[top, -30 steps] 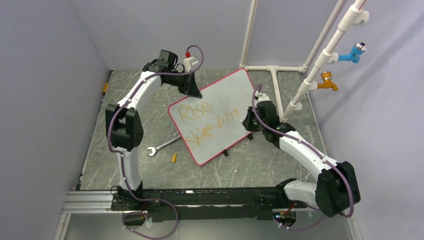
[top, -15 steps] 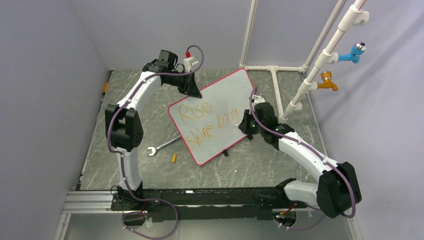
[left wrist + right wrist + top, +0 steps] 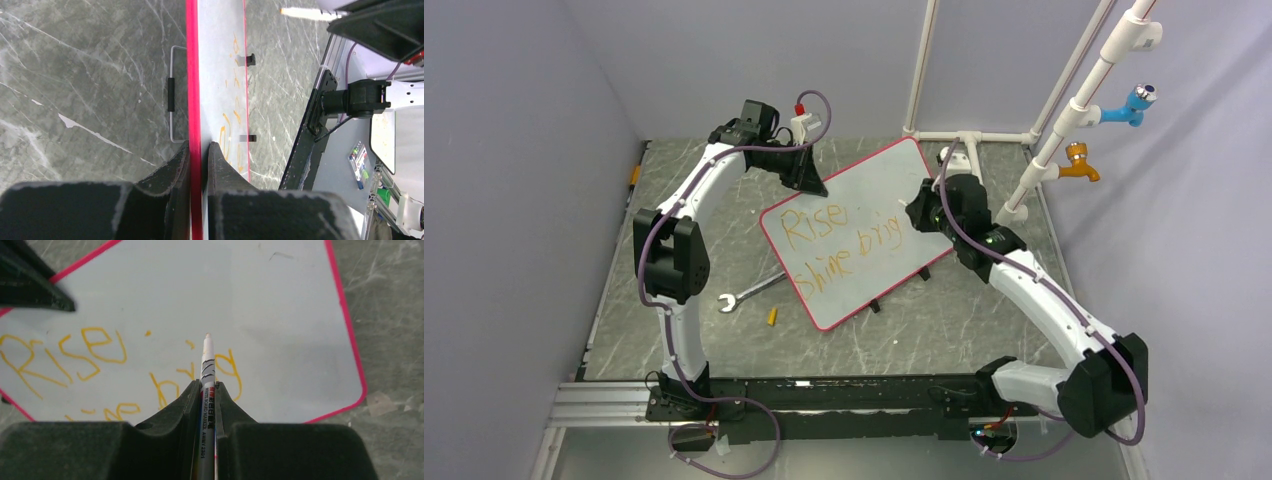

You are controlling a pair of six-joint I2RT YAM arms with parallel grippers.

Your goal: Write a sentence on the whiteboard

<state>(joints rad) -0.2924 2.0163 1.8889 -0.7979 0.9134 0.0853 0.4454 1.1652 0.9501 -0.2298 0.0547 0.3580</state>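
The whiteboard (image 3: 879, 180), white with a red-pink rim, stands tilted in the middle of the table. The sentence (image 3: 834, 240) is in orange, reading "Rise" over "shine brig". My left gripper (image 3: 810, 184) is shut on the board's upper left edge; in the left wrist view its jaws (image 3: 199, 150) pinch the red rim (image 3: 192, 75). My right gripper (image 3: 921, 214) hovers over the board's right part, shut on a white whiteboard marker (image 3: 208, 365). The marker's tip points at the whiteboard (image 3: 260, 300) just above the last letters (image 3: 225, 367); I cannot tell whether it touches.
A wrench (image 3: 749, 292) and a small yellow cap (image 3: 772, 316) lie on the table left of the board's lower corner. White pipes (image 3: 1044, 150) with a blue tap (image 3: 1129, 105) and an orange tap (image 3: 1079, 162) rise at the back right. A wire stand (image 3: 171, 95) sits behind the board.
My right gripper has moved with the marker from the board's lower right edge up and away, to beside the end of "brig". The left gripper and the board have stayed still.
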